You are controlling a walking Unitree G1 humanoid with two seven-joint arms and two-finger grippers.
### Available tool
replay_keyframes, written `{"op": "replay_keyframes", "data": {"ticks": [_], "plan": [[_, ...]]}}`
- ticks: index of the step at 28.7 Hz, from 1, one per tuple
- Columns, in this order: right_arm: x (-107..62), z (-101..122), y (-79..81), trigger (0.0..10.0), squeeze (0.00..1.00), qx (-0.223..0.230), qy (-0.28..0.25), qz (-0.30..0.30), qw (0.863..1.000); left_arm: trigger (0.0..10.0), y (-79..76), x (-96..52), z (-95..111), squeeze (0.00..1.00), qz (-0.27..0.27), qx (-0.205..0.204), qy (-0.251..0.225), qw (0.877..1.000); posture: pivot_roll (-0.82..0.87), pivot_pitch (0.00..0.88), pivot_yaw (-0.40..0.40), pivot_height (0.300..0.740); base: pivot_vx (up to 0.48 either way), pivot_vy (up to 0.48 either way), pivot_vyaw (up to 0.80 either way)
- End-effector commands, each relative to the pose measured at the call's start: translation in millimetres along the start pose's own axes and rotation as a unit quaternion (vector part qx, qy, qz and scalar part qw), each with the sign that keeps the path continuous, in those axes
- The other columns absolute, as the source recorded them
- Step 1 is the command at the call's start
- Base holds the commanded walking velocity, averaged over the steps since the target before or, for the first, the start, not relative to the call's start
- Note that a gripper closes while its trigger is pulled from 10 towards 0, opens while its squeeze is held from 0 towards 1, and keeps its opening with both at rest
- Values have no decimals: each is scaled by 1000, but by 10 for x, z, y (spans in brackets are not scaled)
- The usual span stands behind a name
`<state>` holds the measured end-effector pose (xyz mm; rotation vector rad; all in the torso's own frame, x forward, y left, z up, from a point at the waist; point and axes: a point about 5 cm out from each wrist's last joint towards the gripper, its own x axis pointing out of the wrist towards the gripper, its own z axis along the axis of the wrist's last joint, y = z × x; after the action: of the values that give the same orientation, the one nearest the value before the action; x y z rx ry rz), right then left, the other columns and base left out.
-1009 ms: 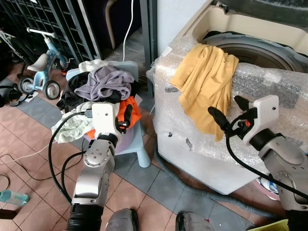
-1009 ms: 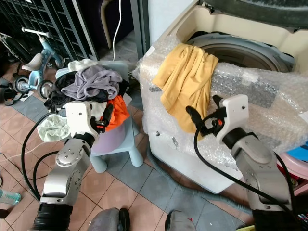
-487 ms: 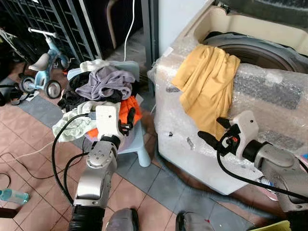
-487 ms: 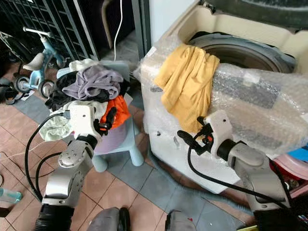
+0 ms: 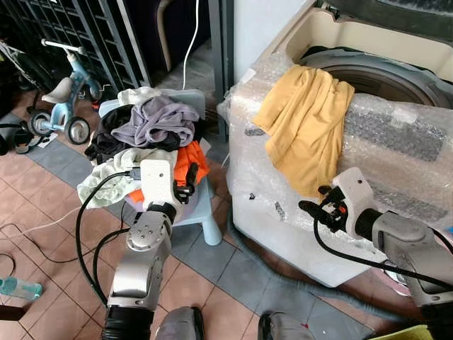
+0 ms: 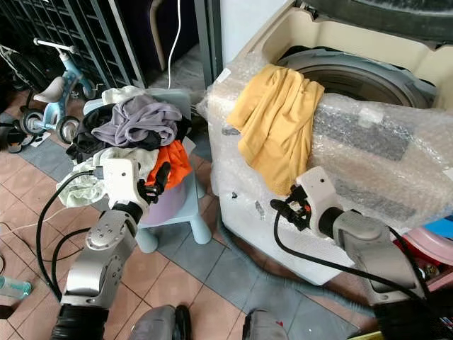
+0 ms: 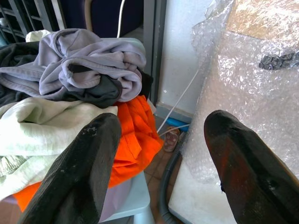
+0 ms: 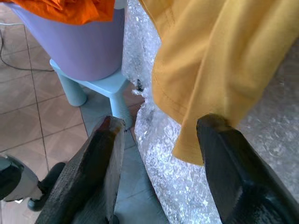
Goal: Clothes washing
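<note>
A yellow garment point(image 5: 304, 120) hangs over the front rim of the top-loading washing machine point(image 5: 382, 74), which is wrapped in bubble wrap. My right gripper point(image 5: 316, 202) is open at the garment's lower hem point(image 8: 187, 149), close to the machine's front, with the hem between its fingers. To the left, a pile of clothes point(image 5: 152, 124) fills a lavender basket on a light blue stool point(image 5: 202, 212): grey garment point(image 7: 88, 65), orange garment point(image 7: 133, 135), pale green one point(image 7: 42, 126). My left gripper point(image 5: 188, 178) is open beside the orange garment and holds nothing.
A child's tricycle point(image 5: 60, 99) and a black metal gate point(image 5: 71, 35) stand at the back left. A white cable point(image 5: 190, 35) hangs behind the stool. A grey hose point(image 5: 255, 258) runs along the machine's base. A plastic bottle point(image 5: 18, 289) lies on the tiled floor.
My right gripper has dropped from beside the yellow garment to its hem and drawn closer to the machine. The left arm has barely shifted.
</note>
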<state>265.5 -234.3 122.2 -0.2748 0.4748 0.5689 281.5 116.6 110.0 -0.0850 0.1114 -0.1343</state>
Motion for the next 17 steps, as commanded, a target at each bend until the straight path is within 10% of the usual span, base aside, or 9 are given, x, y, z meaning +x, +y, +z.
{"op": "replay_keyframes", "data": {"ticks": [1,8,10,12,15,17], "plan": [[-81,53,-84,0,0,7,-2,15,1000,10000,25,-7,-2,0,5,3,5,1000,-75,101,51,740,0,0,0],[-76,107,-220,157,0,1,-1,-12,1000,10000,-12,-4,-18,0,1,2,8,1000,-77,101,51,740,0,0,0],[-17,145,-163,3569,0,3,-10,-2,1000,10000,-15,-4,-12,0,1,2,8,1000,-70,103,52,740,0,0,0],[19,153,-120,3529,0,1,-13,7,1000,10000,-11,-6,-14,0,1,2,8,1000,-69,103,52,740,0,0,0],[87,172,-52,7294,0,7,-21,12,1000,10000,3,-13,-15,0,2,4,9,1000,-65,104,54,740,0,0,0],[155,201,-6,7098,0,10,-31,6,999,10000,8,-13,-15,0,2,5,10,1000,-64,105,54,740,0,0,0]]}}
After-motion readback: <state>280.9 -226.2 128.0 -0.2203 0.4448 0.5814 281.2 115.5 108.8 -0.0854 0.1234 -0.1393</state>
